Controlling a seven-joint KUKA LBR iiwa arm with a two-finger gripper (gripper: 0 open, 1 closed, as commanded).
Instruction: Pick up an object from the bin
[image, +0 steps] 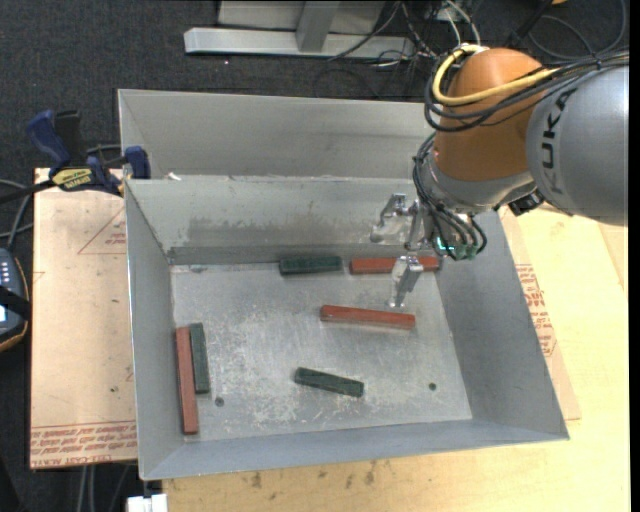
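The arm (590, 140) comes in from the right, and its jaws hang low over the right half of the bin (300, 135), between two red bars. The nearer is the red bar (367, 317) lying flat on the floor in the middle of the bin, its right end just under the tip of the jaws. The other red bar (378, 266) lies along the foot of the back wall, partly hidden behind the jaws. From this angle I cannot tell whether the jaws are open or closed, and nothing shows between them.

I take the middle red bar as the likeliest thing to pick, since it lies in the open, well apart from the walls and its neighbours. It looks like a stiff, slim, straight-edged block, probably light, and unlikely to bend or crush. Its faces may be smooth, so a pinch near one end could let it swing or slip. The better hold is across its narrow width, near the middle of its length. As it lies so flat, the jaws would need to come right down to the floor on either side.

Elsewhere lie a dark green bar (310, 265) by the back wall, another green bar (328, 382) nearer the front, and a long red bar (186, 380) beside a green one (200, 357) at the left wall.
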